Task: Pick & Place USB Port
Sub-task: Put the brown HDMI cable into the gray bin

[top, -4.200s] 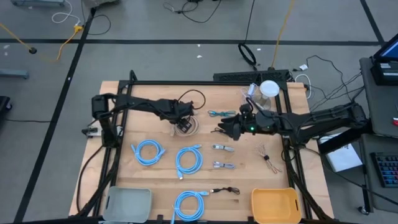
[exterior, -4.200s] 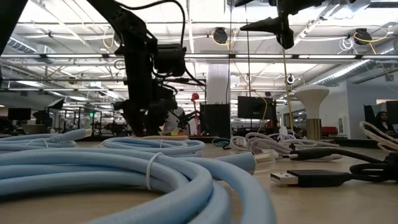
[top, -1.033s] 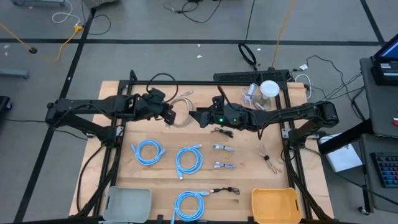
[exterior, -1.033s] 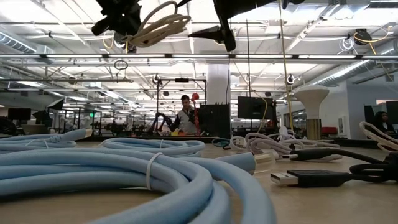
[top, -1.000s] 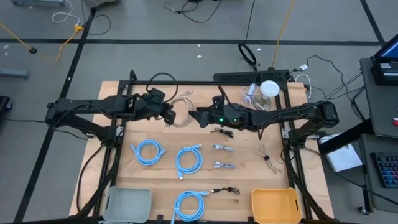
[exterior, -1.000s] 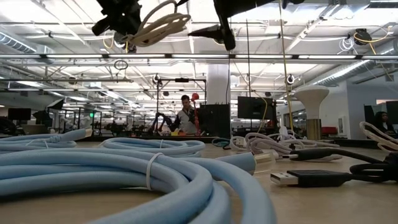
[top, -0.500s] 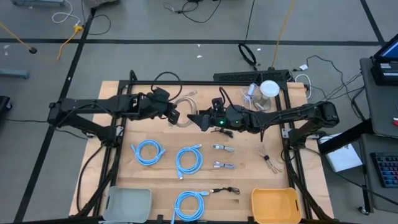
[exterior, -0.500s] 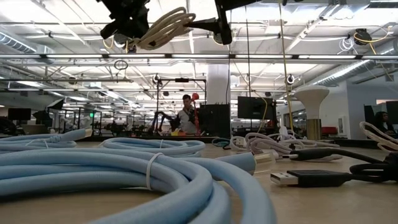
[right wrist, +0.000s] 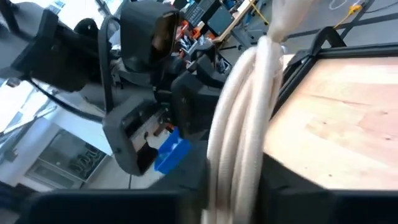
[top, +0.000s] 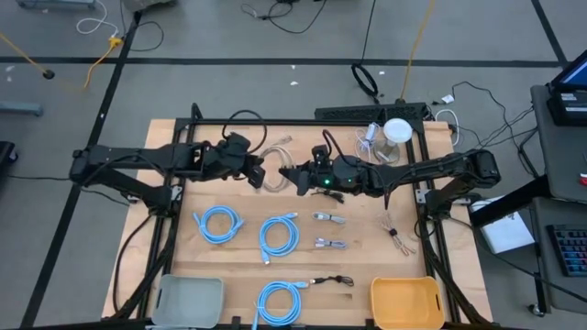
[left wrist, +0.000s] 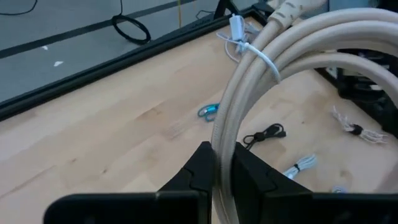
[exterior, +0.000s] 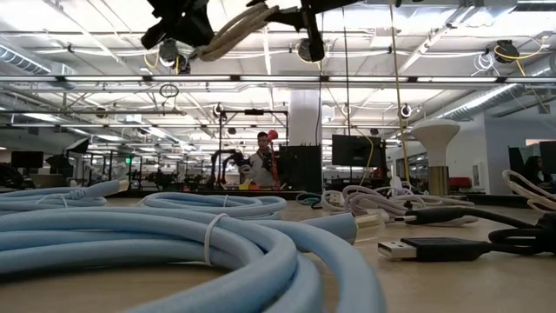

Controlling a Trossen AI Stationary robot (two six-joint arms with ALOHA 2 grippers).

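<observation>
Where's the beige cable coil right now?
In the high view the beige cable coil hangs in the air over the table's far middle, between the left gripper and the right gripper, both shut on it.

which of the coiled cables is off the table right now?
The beige coiled cable, held in the air between the left gripper and the right gripper, both shut on it. The three light-blue coils lie flat on the table.

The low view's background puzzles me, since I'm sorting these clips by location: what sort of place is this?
Probably a large open robotics lab or workshop: exposed ceiling trusses with pipes, dark monitors on distant benches, and a person working at a far bench beyond the pale wooden table.
</observation>
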